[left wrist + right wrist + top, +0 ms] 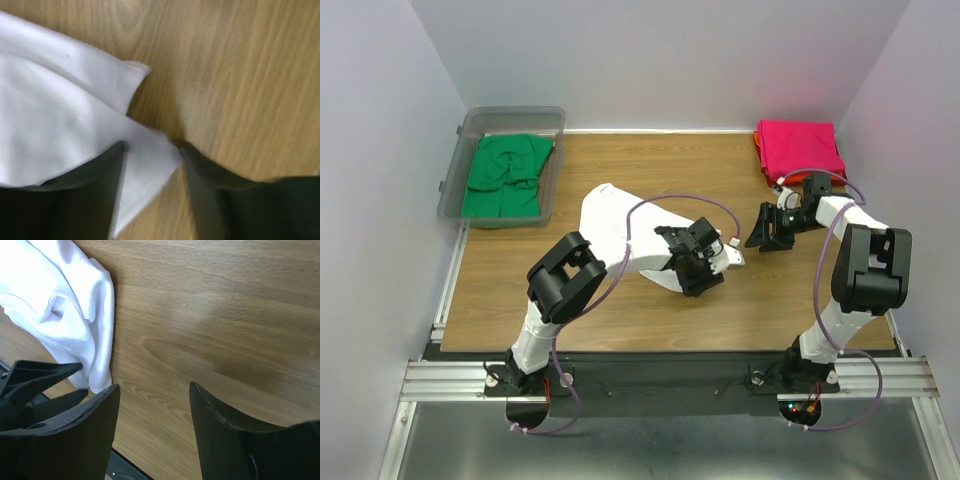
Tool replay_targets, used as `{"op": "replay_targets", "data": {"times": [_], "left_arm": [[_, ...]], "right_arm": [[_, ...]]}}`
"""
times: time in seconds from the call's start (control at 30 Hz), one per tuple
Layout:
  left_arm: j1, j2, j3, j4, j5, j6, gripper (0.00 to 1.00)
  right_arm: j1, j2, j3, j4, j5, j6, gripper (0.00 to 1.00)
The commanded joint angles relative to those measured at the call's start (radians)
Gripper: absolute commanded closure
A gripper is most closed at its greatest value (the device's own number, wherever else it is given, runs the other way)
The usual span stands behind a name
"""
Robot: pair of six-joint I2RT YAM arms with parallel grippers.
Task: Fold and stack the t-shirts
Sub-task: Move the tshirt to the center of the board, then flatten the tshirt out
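My left gripper [152,146] sits at the right end of the white t-shirt [615,225], which lies crumpled mid-bench [620,310]; my fingers there stand apart, a corner of the cloth lying between them; my right gripper [153,386] hangs just beside it, fingers wide over bare wood, holding nothing; the magenta t-shirt [798,148] lies folded in the far right corner; the green t-shirt [505,175] sits in the clear bin [552,150] at the far left corner.

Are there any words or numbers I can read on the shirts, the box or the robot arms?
None can be read. The white t-shirt, pink t-shirt, green t-shirt and grey bin look plain, and no writing shows on the left arm or right arm.
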Motion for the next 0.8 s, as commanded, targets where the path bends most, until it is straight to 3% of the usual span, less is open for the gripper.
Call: {"op": "replay_targets", "data": {"times": [0.0, 0.03, 0.07, 0.17, 0.27, 0.5, 0.77], "left_arm": [[0.000, 0.014, -0.016, -0.027, -0.057, -0.020, 0.57], [0.003, -0.007, -0.010, -0.035, -0.052, -0.014, 0.75], [0.007, -0.026, -0.007, -0.050, -0.028, -0.011, 0.84], [0.076, -0.138, 0.021, -0.085, 0.056, -0.032, 1.00], [0.200, -0.243, 0.067, -0.127, 0.208, -0.072, 1.00], [0.524, -0.380, 0.145, -0.099, 0.389, -0.202, 1.00], [0.790, -0.360, 0.099, 0.000, 0.462, -0.365, 1.00]], "right_arm": [[0.005, -0.012, 0.001, 0.001, -0.016, -0.006, 0.37], [0.005, -0.017, 0.001, 0.001, -0.013, -0.007, 0.37], [0.005, -0.020, 0.003, 0.002, -0.010, -0.015, 0.39], [0.007, -0.035, 0.010, 0.001, -0.012, -0.042, 0.41], [0.007, -0.056, 0.017, 0.001, 0.004, -0.079, 0.41], [0.039, -0.147, 0.006, 0.001, 0.079, -0.173, 0.40], [0.319, -0.195, -0.031, 0.025, 0.275, -0.220, 0.37]]}}
